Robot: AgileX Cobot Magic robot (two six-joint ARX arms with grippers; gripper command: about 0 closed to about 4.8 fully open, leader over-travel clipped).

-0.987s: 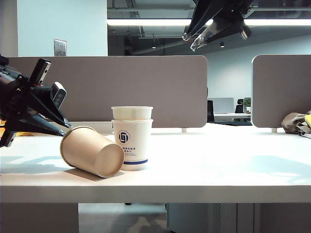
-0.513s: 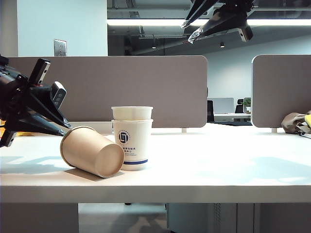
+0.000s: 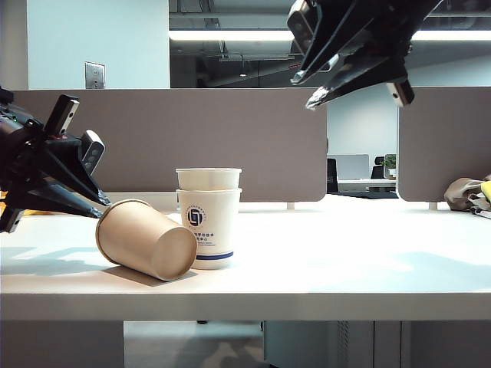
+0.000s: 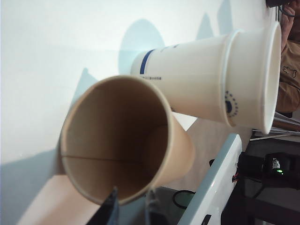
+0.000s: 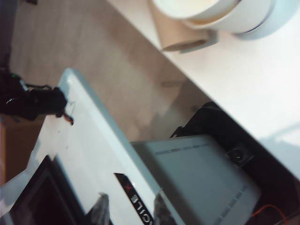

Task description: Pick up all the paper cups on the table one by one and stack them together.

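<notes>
Beside left pincer (image 3: 103, 201), tipped brown cup (image 3: 146, 239)

I watched the right gripper (image 3: 307, 90) drop lower in the exterior view and tilt closer to level, its open jaws now hanging well above the stacked white cups (image 3: 209, 217). The brown cup (image 3: 146, 239), lying on its side, stayed where it was.

Ceiling strip lights (image 3: 230, 35) shine brightly, soft bluish shadows lie on the desk (image 3: 345, 261), and both wrist views look blurred.
</notes>
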